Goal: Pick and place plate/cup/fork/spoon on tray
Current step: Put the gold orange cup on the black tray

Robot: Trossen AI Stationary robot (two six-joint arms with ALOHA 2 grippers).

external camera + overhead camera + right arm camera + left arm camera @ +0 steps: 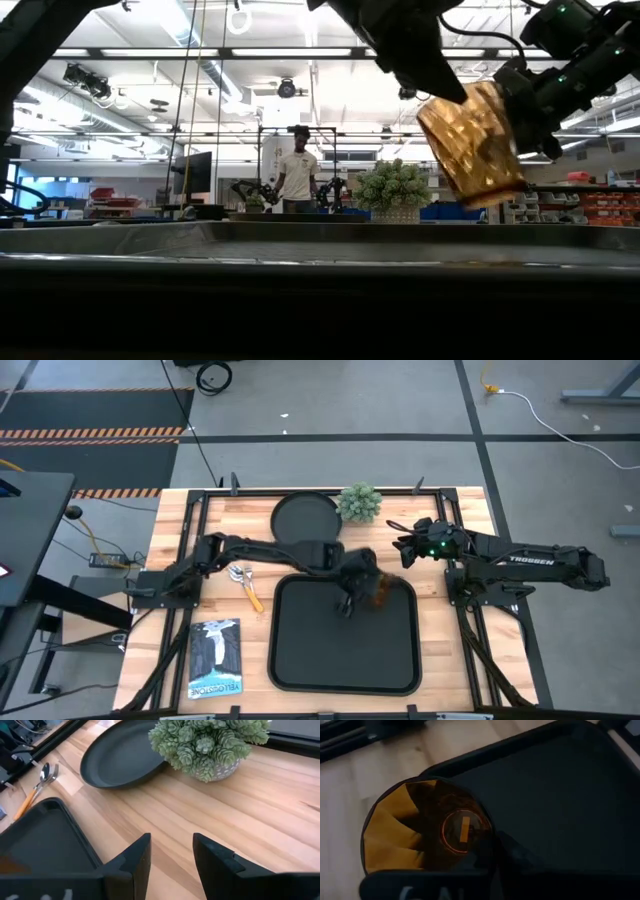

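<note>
The amber cup [381, 593] hangs in my left gripper [362, 586] above the far right corner of the black tray [300, 660]. In the low view the cup [474, 146] is tilted and clear of the tray. My right gripper [171, 851] is open and empty above the bare wood right of the plant, near the table's right side [402, 546]. The round black plate [305, 518] lies flat on the table beyond the tray. The fork and spoon [243, 582] lie side by side on the wood left of the tray. My left gripper holds the cup by its wall at the rim [487, 827], coming from above and from the table's left. One dark finger [515, 857] lies outside the wall; the other cannot be made out. The cup hangs tilted below the fingers, mouth up, clear of the tray.
A potted green plant [360, 503] stands at the far edge, right of the plate. A booklet [215, 657] lies near the front left. A person stands in the room beyond the table [298, 172].
</note>
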